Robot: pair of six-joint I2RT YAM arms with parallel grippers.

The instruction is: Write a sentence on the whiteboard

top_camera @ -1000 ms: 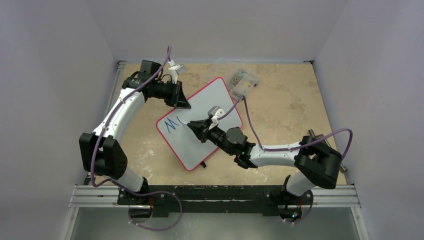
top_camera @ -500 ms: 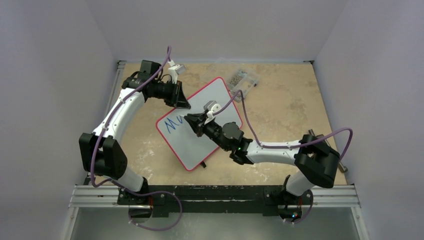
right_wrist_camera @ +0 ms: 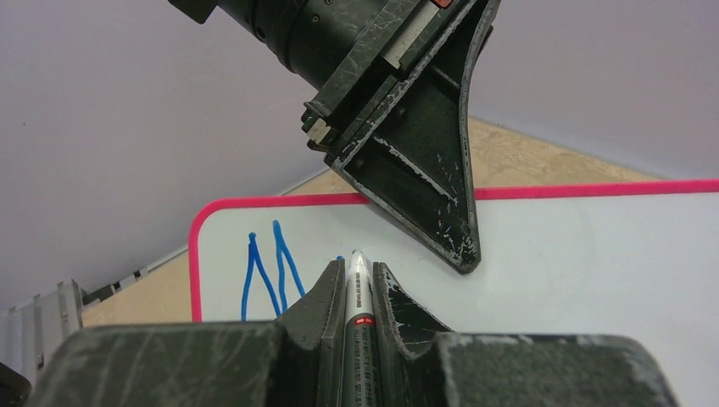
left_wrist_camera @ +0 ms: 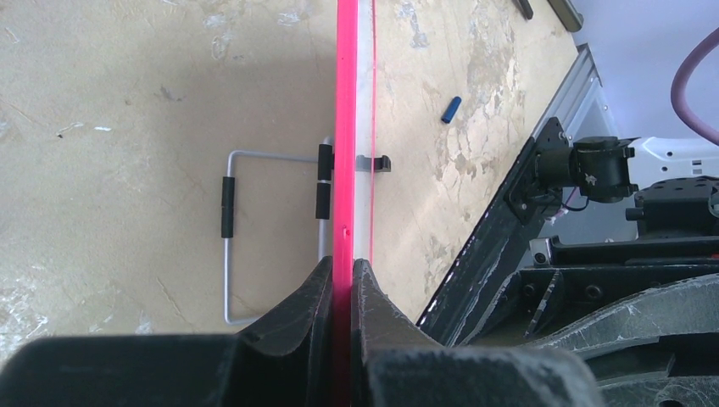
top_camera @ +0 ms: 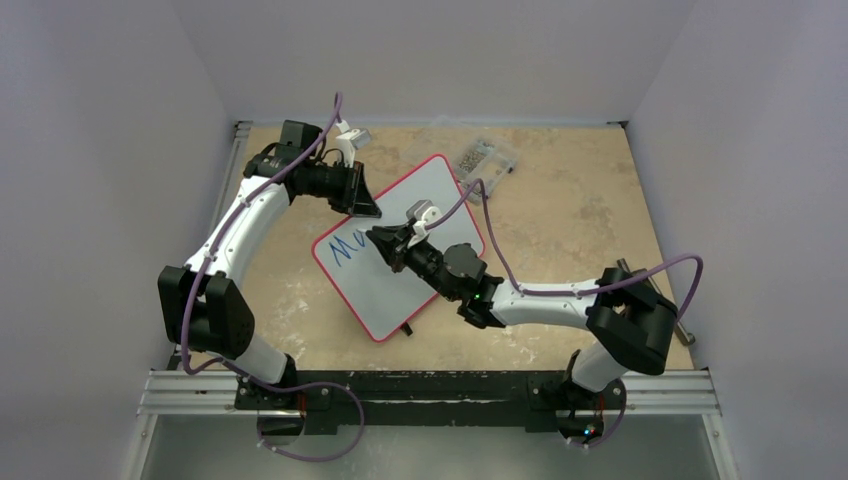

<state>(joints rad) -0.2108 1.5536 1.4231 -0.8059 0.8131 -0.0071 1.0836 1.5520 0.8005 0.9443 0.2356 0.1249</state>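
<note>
The whiteboard point(top_camera: 440, 205), white with a thin red rim, lies tilted in the middle of the table. Blue marker letters point(top_camera: 345, 247), an "M" and a second stroke, stand near its left corner; they also show in the right wrist view point(right_wrist_camera: 267, 271). My left gripper point(top_camera: 362, 203) is shut on the board's upper left edge; the red rim point(left_wrist_camera: 345, 153) runs between its jaws in the left wrist view. My right gripper point(top_camera: 380, 243) is shut on a grey marker point(right_wrist_camera: 358, 322), whose tip touches the board just right of the letters.
A small clear plastic box of screws point(top_camera: 487, 158) sits behind the board's far corner. A blue marker cap point(left_wrist_camera: 451, 109) lies on the table. The board's wire stand point(left_wrist_camera: 231, 233) with black feet shows under it. A metal rail point(top_camera: 430, 392) runs along the near edge.
My right gripper moved up and left with the marker and drew a second blue stroke next to the "M". The left gripper and board have stayed put.
</note>
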